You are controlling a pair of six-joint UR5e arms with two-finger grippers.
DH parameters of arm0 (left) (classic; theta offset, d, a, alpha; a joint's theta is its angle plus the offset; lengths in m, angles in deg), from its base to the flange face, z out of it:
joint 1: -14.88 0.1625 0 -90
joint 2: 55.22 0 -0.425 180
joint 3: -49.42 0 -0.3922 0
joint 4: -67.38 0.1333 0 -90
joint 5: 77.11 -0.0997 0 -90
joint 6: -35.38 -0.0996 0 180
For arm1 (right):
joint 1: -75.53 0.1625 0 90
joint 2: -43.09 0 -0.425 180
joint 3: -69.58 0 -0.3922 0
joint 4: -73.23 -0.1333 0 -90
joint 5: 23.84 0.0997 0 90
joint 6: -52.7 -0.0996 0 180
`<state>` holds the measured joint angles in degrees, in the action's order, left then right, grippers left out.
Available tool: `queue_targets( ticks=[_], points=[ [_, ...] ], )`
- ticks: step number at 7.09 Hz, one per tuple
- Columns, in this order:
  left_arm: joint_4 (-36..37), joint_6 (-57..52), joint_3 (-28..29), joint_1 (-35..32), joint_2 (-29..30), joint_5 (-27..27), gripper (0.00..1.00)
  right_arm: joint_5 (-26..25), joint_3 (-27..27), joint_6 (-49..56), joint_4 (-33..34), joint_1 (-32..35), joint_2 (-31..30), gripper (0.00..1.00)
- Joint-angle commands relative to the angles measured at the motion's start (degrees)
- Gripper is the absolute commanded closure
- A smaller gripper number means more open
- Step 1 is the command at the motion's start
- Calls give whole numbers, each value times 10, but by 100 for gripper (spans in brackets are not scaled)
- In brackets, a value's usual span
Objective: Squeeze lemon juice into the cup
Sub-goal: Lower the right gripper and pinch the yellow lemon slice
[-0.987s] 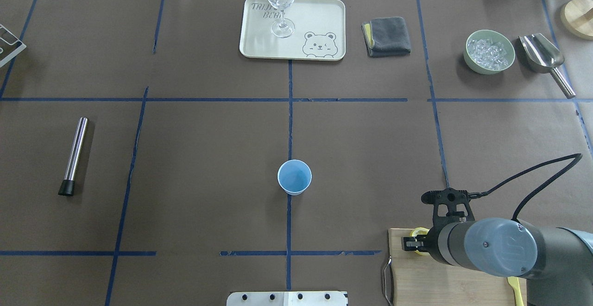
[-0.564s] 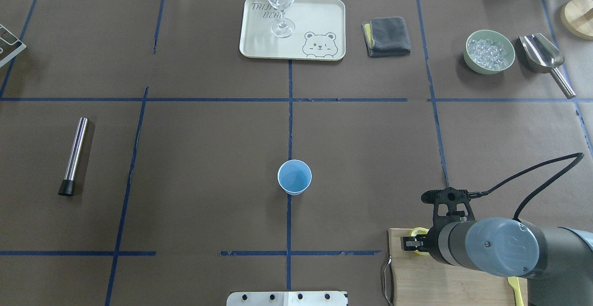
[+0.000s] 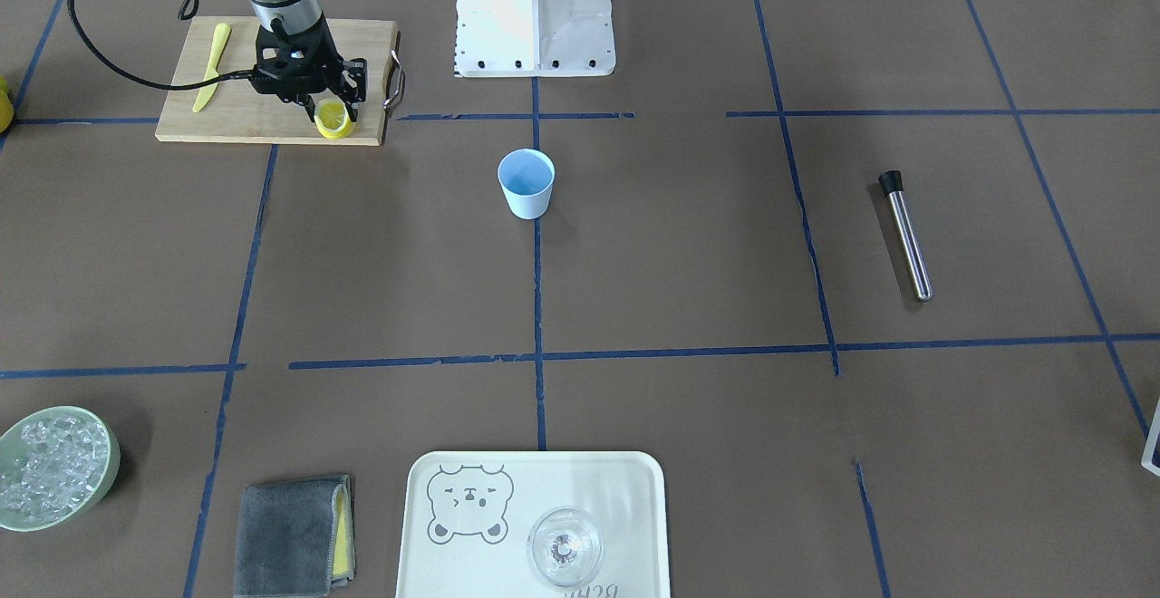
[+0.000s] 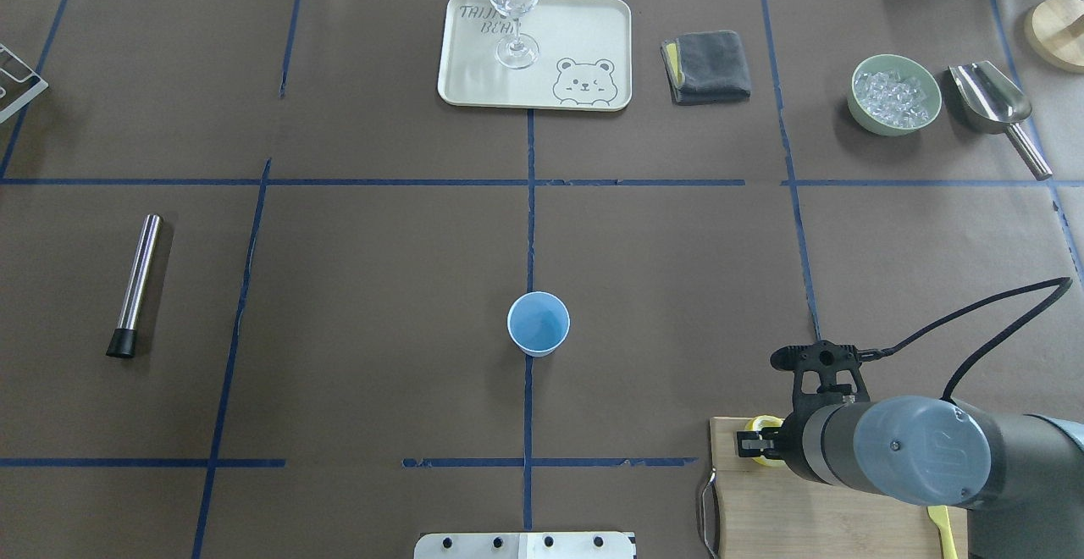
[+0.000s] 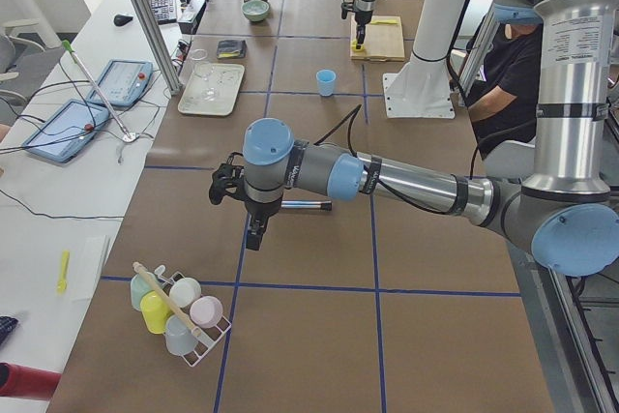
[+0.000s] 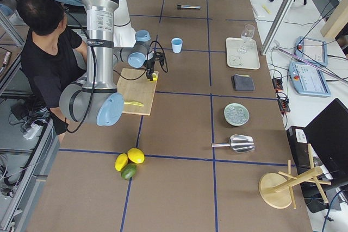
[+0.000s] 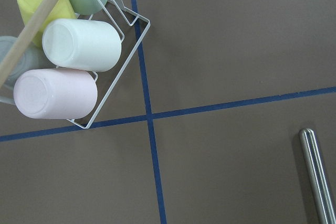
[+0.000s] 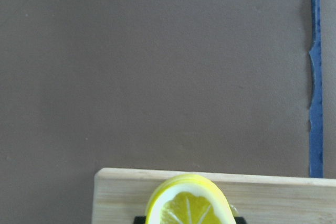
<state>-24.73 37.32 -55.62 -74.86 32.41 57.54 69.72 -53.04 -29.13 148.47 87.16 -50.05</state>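
Note:
The lemon sits cut face up at the front corner of the wooden cutting board. It also shows in the overhead view and the right wrist view. My right gripper is down on it, with a black finger against each side of the lemon, which rests on the board. The light-blue cup stands upright mid-table, well to the left of the board in the overhead view. My left gripper hangs over bare table near a rack of cups; I cannot tell whether it is open.
A yellow plastic knife lies on the board. A steel muddler lies at the left. At the far edge are a tray with a glass, a grey cloth, an ice bowl and a scoop.
The right arm's wrist housing has shifted very slightly to the right. The gripper and the lemon stay in the same place.

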Motion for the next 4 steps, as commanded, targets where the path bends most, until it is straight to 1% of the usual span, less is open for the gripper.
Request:
queue_targets(
  ticks=[1,3,4],
  points=[
    [0,0,1,0,0,0,0,1,-9,0,0,1,-4,64],
    [-1,0,2,0,0,0,0,3,-23,-1,1,2,-9,63],
    [0,0,3,0,0,0,0,4,-31,-1,1,2,-10,61]
  ],
)
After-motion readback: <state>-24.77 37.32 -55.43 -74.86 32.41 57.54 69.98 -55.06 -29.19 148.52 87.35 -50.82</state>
